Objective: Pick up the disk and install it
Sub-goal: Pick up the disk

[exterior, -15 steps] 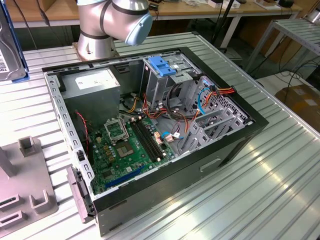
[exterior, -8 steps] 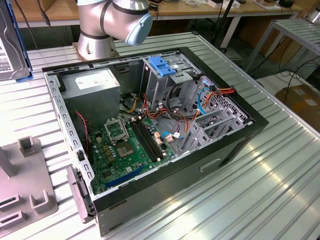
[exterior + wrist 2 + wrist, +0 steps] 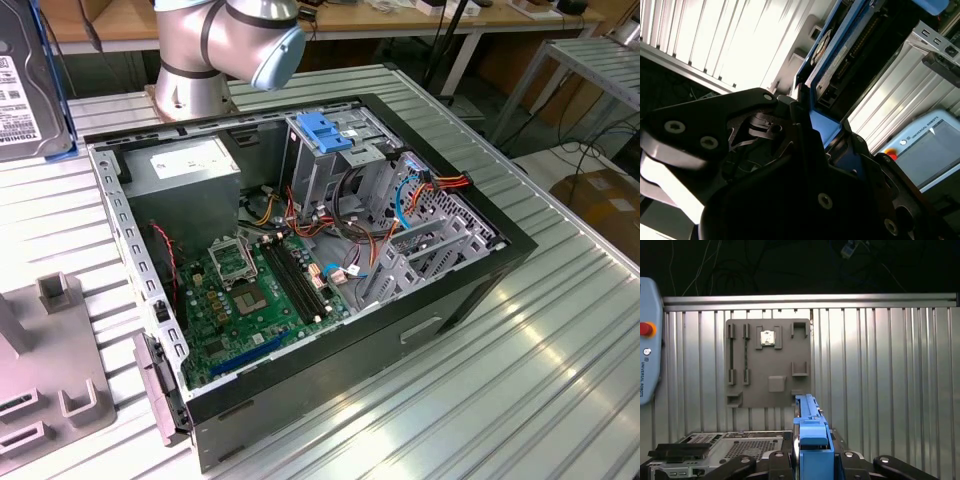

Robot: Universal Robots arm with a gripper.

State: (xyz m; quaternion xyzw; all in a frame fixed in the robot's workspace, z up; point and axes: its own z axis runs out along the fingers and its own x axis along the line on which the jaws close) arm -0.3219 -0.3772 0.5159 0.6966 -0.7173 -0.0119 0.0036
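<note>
Exterior view: the ribbed silver metal desk (image 3: 560,330) is carrying an open black tower computer case (image 3: 330,385), lying on its side with the green board facing up. The grey robot arm (image 3: 215,45) is rising behind the case. Inside the case, the tall grey metal cage with a blue plastic handle (image 3: 325,150) is standing near the far wall. The flat silver hard drive with white label and blue plastic frame, i.e. the disk (image 3: 22,95), is sitting at the exterior view's left edge. It is appearing raised off the desk and well apart from the cage, which is lying toward the exterior view's right of it.

Second wrist view: the black hand (image 3: 822,132) is clamping the disk (image 3: 837,55) by its blue frame, reading as a firm grip. The disk's long axis is running straight out from the fingers, away from the hand.

First wrist view: the disk (image 3: 807,415) is showing edge-on above the hand (image 3: 812,460). Beyond it, a grey square fixture plate (image 3: 767,365) is lying on the desk, with a pale teach pendant with a red button (image 3: 647,360) well off to one side of it.
</note>
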